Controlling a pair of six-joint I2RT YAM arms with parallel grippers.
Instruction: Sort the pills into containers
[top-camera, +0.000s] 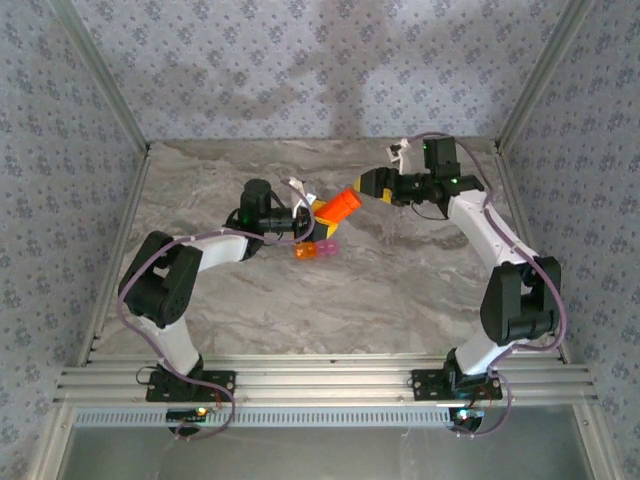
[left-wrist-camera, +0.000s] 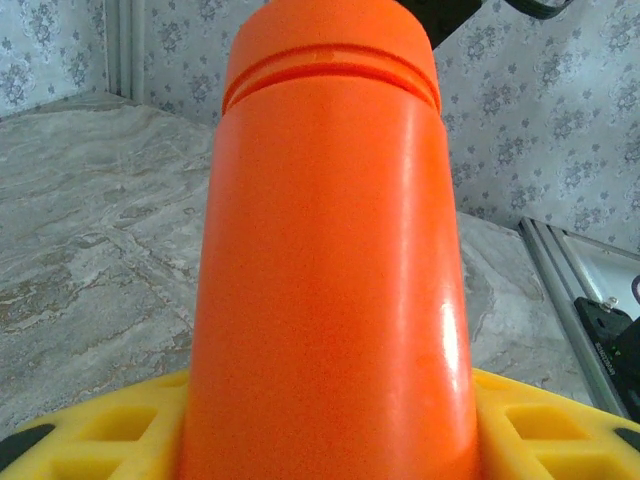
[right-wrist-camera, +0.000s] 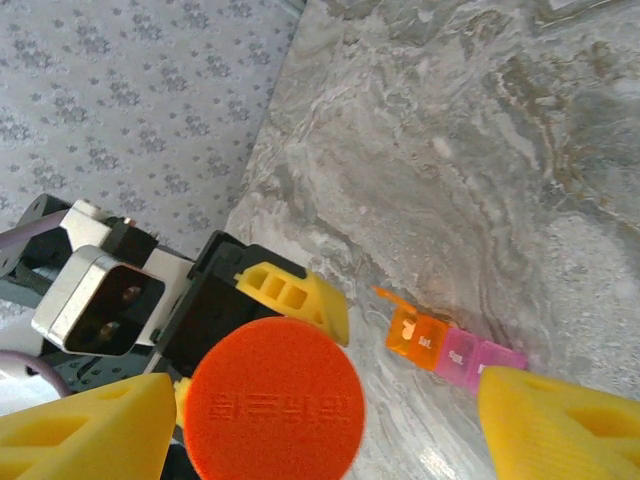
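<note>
L gripper (top-camera: 316, 213) grips bottle (top-camera: 341, 205) (cap on), R gripper (top-camera: 364, 185) agape

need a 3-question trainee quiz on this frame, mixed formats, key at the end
1. True or false: the left gripper is closed on the orange bottle.
2. Pick one. The right gripper is: A) shut on the cap; B) open, with the cap seen between its fingers in the right wrist view; C) shut on the containers.
3. Short answer: are the containers in a gripper or on the table?
Key: 1 true; 2 B; 3 on the table, close to the left gripper.
</note>
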